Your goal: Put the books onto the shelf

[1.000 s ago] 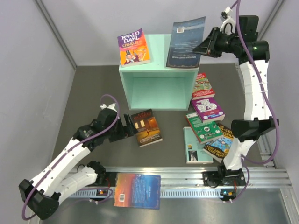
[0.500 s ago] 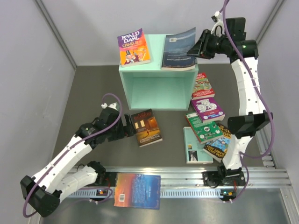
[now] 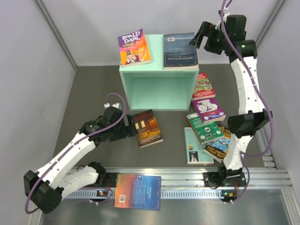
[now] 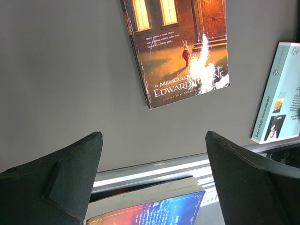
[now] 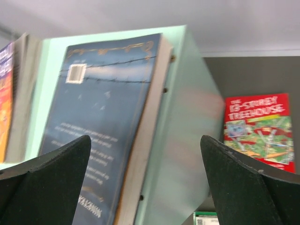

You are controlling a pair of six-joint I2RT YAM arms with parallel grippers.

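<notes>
Two books lie flat on the roof of the mint-green shelf (image 3: pixel 157 86) in the overhead view: a Roald Dahl paperback (image 3: pixel 134 47) at its left and a dark blue book (image 3: pixel 180 50) at its right. The right pincer (image 3: pixel 205 41) hangs just right of the blue book in the upper right of the frame, its jaws spread and gripping nothing. Lower left of centre, the left pincer (image 3: pixel 127 127) sits just left of a brown book (image 3: pixel 146 128) on the dark table (image 3: pixel 93 93), jaws apart and empty. Right of the shelf lie a red Treehouse book (image 3: pixel 203 86), a purple book (image 3: pixel 208 109), a green book (image 3: pixel 205 126), a blue-orange book (image 3: pixel 219 143) and a pale teal book (image 3: pixel 194 149), several of them overlapping. A sunset-coloured book (image 3: pixel 138 191) rests on the metal rail (image 3: pixel 187 176) at the bottom.

From the left wrist, the left pincer (image 4: pixel 152 136) gapes wide over bare table. The brown book (image 4: pixel 180 47) lies beyond it at the top of the frame, the pale teal book (image 4: pixel 281 93) is at the right edge, and the sunset-coloured book (image 4: pixel 150 211) is at the bottom by the rail (image 4: pixel 150 171).

From the right wrist, the right pincer (image 5: pixel 145 138) stands spread, with the dark blue book (image 5: pixel 108 117) lying on the shelf (image 5: pixel 183 117) beyond it and clear of both fingers. The Roald Dahl paperback (image 5: pixel 7 93) shows at the left edge and the red Treehouse book (image 5: pixel 260 131) at the right.
</notes>
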